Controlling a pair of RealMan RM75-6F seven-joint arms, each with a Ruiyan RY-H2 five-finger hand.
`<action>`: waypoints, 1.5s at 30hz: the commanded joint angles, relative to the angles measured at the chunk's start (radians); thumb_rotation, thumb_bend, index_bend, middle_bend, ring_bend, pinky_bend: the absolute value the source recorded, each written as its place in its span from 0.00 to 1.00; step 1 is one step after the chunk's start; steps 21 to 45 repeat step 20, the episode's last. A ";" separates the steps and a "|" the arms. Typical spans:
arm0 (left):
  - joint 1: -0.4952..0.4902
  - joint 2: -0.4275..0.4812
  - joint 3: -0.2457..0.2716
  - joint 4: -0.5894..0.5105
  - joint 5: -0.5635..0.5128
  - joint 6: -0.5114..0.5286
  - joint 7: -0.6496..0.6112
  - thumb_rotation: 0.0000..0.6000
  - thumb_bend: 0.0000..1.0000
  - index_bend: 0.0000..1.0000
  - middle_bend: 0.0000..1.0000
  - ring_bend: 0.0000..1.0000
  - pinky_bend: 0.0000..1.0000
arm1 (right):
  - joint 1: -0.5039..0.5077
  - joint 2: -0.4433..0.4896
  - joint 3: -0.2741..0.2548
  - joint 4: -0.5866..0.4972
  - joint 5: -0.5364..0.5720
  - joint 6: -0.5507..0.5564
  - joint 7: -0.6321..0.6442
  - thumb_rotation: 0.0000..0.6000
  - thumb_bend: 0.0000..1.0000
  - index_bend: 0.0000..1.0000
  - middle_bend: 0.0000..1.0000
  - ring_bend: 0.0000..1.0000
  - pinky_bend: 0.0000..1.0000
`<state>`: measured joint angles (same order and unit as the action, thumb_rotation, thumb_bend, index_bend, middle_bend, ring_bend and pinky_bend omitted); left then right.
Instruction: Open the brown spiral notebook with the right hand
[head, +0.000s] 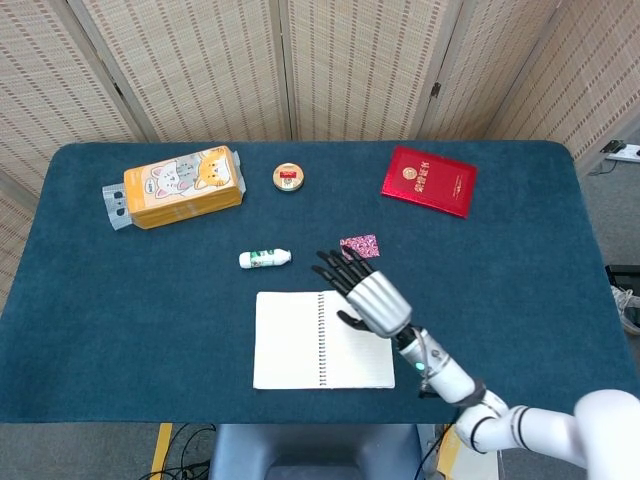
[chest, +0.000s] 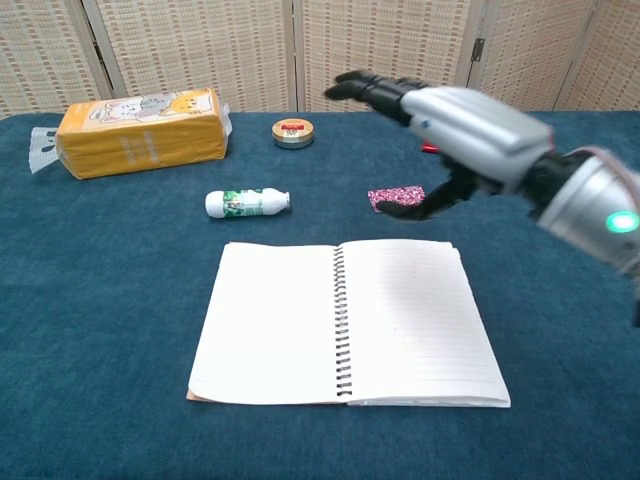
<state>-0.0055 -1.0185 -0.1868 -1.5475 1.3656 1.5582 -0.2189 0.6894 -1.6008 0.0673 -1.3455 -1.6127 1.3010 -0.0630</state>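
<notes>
The spiral notebook (head: 322, 340) (chest: 345, 325) lies open and flat near the table's front edge, showing two white lined pages with the wire spine down the middle. A thin brown cover edge peeks out at its front left corner. My right hand (head: 368, 294) (chest: 455, 130) hovers above the notebook's right page, raised clear of the paper, fingers spread and holding nothing. My left hand shows in neither view.
A small white bottle (head: 264, 258) (chest: 247, 203) lies just behind the notebook's left page. A pink patterned card (head: 359, 245) (chest: 398, 196), a round tin (head: 288, 177) (chest: 292, 132), a red booklet (head: 429, 181) and an orange tissue pack (head: 180, 187) (chest: 138, 131) sit further back.
</notes>
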 joint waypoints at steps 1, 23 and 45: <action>-0.020 -0.014 0.024 -0.020 0.033 -0.016 0.061 1.00 0.24 0.19 0.11 0.12 0.20 | -0.154 0.237 -0.048 -0.212 0.056 0.106 -0.166 1.00 0.32 0.00 0.00 0.00 0.00; -0.043 -0.047 0.084 -0.061 0.107 -0.026 0.193 1.00 0.24 0.19 0.11 0.12 0.20 | -0.471 0.413 -0.119 -0.262 0.159 0.269 -0.089 1.00 0.41 0.00 0.00 0.00 0.00; -0.043 -0.047 0.084 -0.061 0.107 -0.026 0.193 1.00 0.24 0.19 0.11 0.12 0.20 | -0.471 0.413 -0.119 -0.262 0.159 0.269 -0.089 1.00 0.41 0.00 0.00 0.00 0.00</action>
